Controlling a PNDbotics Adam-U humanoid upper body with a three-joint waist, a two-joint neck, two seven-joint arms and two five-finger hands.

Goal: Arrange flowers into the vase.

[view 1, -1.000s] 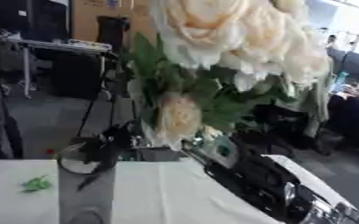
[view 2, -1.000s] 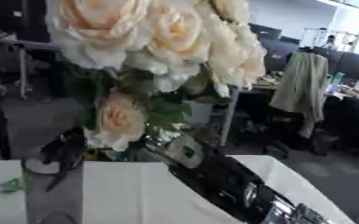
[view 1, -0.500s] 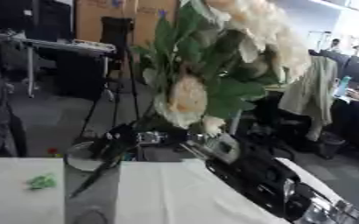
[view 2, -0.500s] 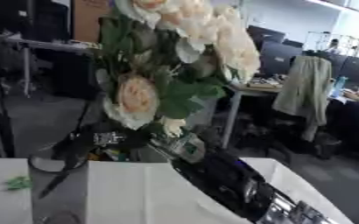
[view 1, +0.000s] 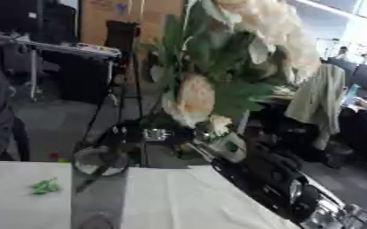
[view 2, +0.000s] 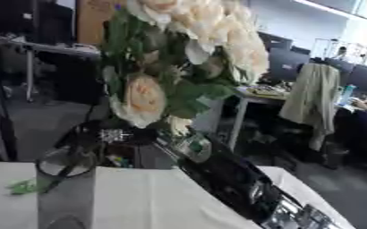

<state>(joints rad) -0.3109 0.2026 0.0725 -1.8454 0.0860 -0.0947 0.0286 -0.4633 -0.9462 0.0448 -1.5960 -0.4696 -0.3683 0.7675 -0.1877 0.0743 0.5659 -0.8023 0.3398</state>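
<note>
The right hand came up from the lower right on its black and silver arm and held the bunch of flowers high, right in front of the camera. The hand sat at the base of the bunch, by the stems, but the blur hid the fingers, so I could not tell whether they were curled around the stems or not. The cream roses filled the top of both views, green leaves spread beneath them, and one rose hung lower on the left side of the bunch. The bunch leaned a little, heads up and to the right.

Below and to the left stood the glass vase, upright on the white tablecloth, its round rim just under the lowest leaves. A dark stem or stalk slanted across its mouth. The flower heads were wholly above the vase. A small green scrap lay on the cloth just left of the vase. The left hand did not show in either view.
</note>
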